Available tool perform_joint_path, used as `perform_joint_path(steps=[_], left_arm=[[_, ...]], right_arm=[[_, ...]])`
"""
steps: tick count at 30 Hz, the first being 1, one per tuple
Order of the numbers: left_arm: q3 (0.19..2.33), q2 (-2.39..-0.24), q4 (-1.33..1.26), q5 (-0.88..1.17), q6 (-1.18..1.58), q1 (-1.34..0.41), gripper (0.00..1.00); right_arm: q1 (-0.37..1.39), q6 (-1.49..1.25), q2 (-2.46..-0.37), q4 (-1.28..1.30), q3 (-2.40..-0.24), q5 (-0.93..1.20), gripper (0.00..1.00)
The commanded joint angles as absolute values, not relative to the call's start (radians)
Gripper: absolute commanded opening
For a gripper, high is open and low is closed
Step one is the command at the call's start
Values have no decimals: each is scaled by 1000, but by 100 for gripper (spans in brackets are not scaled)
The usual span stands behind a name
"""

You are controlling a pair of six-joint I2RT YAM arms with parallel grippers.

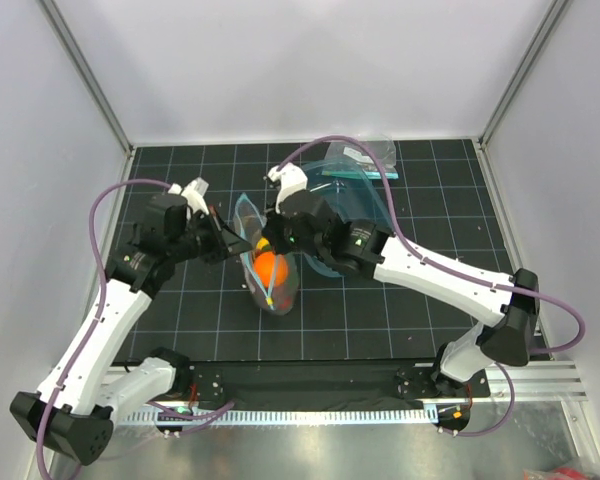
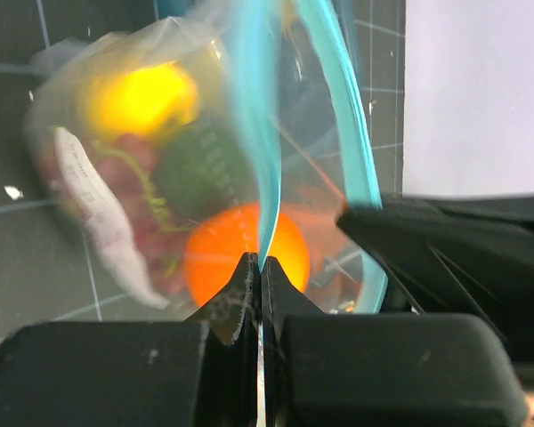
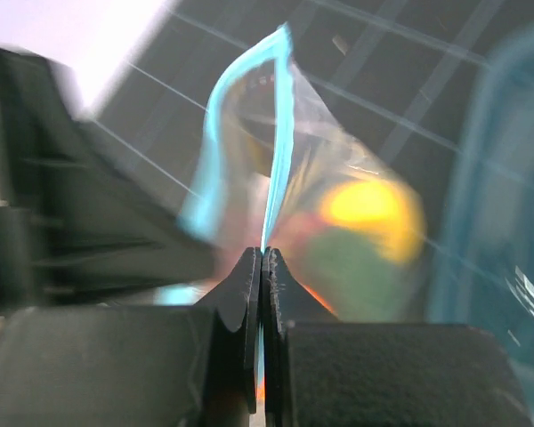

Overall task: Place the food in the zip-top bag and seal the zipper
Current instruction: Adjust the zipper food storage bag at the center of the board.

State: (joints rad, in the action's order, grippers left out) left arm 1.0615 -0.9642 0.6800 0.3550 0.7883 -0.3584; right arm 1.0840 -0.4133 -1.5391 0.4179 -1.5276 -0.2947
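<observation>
Top view: the zip-top bag (image 1: pixel 280 292) sits at frame centre with the orange (image 1: pixel 267 267) inside, between the left gripper (image 1: pixel 230 242) and the right gripper (image 1: pixel 273 238).
Left wrist view: at lower centre the left gripper (image 2: pixel 260 271) pinches the zipper (image 2: pixel 254 133).
Right wrist view: the right gripper (image 3: pixel 262 267) clamps the zipper (image 3: pixel 280 151), with the lemon (image 3: pixel 369 206) to its right.

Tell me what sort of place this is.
Probably a lab test cell for robots, not a kitchen. Plain white walls on metal frame posts close in a black gridded mat. A left arm and a right arm are mounted at its near edge.
</observation>
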Motion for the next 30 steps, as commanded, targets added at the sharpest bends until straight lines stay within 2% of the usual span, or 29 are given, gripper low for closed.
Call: perform_joint_path(steps=[1, 7, 8, 15, 17, 23, 30], left_arm=[[1042, -925, 634, 402, 841, -357, 0], [959, -896, 606, 434, 877, -359, 0], [954, -896, 606, 442, 879, -359, 0], [965, -899, 585, 442, 888, -359, 0], [968, -899, 574, 437, 891, -359, 0], [953, -900, 548, 380, 913, -357, 0], [879, -903, 387, 364, 1028, -357, 0]], right_arm=[[1080, -426, -1448, 459, -1467, -339, 1], [1078, -433, -1398, 436, -1355, -284, 1], [1080, -428, -1391, 420, -1348, -256, 6], [1080, -385, -1361, 394, -1355, -89, 64], [1081, -390, -1315, 361, -1298, -66, 71], [1126, -420, -1134, 311, -1115, -100, 83], [1196, -455, -1062, 391, -1035, -265, 84]])
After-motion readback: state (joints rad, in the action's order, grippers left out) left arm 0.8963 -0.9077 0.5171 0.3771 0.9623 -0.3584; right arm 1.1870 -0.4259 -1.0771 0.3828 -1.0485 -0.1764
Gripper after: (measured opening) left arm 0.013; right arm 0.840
